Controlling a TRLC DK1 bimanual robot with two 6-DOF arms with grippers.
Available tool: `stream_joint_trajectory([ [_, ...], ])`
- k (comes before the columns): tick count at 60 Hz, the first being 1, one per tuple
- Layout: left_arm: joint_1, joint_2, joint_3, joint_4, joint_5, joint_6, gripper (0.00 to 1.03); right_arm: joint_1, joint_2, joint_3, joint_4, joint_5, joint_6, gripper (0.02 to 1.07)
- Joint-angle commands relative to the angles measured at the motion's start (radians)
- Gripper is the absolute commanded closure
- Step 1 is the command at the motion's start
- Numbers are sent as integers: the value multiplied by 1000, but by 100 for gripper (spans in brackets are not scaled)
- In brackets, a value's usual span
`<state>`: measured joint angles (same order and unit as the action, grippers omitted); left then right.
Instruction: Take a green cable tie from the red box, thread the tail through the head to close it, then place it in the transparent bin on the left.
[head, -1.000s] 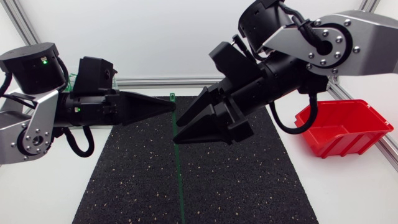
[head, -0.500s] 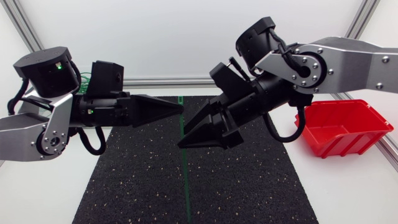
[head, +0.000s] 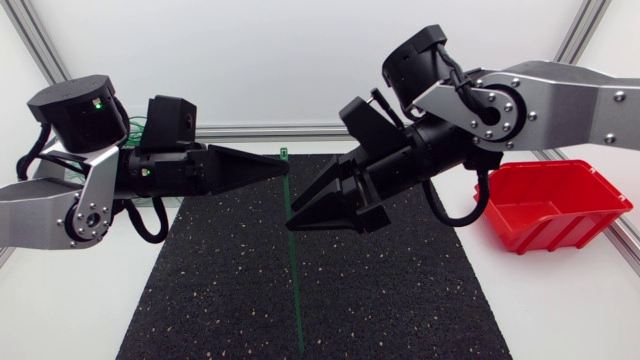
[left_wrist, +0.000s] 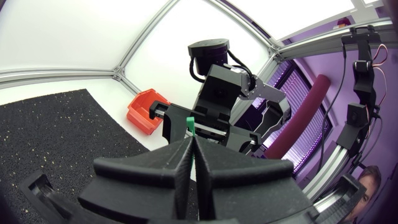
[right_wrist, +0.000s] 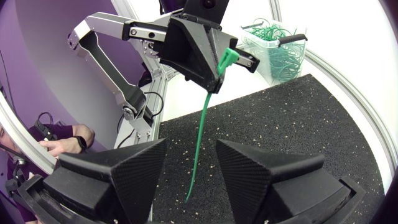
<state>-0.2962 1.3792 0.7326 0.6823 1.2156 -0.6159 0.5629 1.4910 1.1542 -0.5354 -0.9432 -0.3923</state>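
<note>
Hanging from the left gripper (head: 283, 165), which is clenched just below its head, the green cable tie (head: 295, 270) dangles over the black mat (head: 400, 290). Right gripper (head: 297, 214) is released, the tail just ahead between its spread fingers.

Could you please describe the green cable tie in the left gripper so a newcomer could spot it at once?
Start at the black mat and find the left gripper above it. The cable tie is the thin green strip pinched at its tip, hanging down loose. Unlike the ties heaped in the transparent bin, it is single and unlooped.
</note>
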Motion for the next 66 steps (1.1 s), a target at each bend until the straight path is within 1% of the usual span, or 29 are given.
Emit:
stream_joint_trajectory([
  [1, 6, 14, 34, 19, 15, -44, 100, -4, 15, -8, 9, -5, 15, 47],
  [12, 12, 15, 67, 19, 16, -84, 100, 14, 46, -16, 11, -5, 13, 47],
  [19, 20, 29, 94, 19, 16, -123, 100, 28, 52, -27, 14, 18, 6, 47],
  [21, 22, 34, 102, 19, 16, -136, 100, 32, 49, -30, 14, 34, 1, 47],
  [25, 31, 49, 117, 19, 18, -165, 100, 37, 32, -42, 12, 106, -31, 46],
  [30, 45, 58, 126, 19, 28, -180, 100, 32, 8, -51, 6, 149, -66, 43],
  [34, 52, 64, 129, 19, 41, -194, 100, 34, -31, -65, 2, 222, -112, 38],
  [39, 62, 64, 131, 19, 58, -214, 100, 38, -75, -70, -25, 320, -197, 28],
  [43, 74, 61, 133, 19, 71, -225, 100, 49, -110, -68, -41, 408, -253, 17],
  [45, 81, 61, 134, 17, 73, -234, 100, 58, -123, -70, -49, 445, -289, 13],
  [48, 89, 61, 137, 17, 79, -245, 100, 77, -129, -53, -94, 524, -350, 6],
  [52, 95, 63, 139, 17, 81, -255, 100, 109, -136, -42, -110, 606, -402, 6],
  [60, 97, 73, 140, 14, 85, -281, 100, 177, -121, -5, -135, 824, -471, 6],
  [66, 101, 84, 143, 11, 85, -291, 100, 206, -106, 7, -133, 916, -499, 6],
])
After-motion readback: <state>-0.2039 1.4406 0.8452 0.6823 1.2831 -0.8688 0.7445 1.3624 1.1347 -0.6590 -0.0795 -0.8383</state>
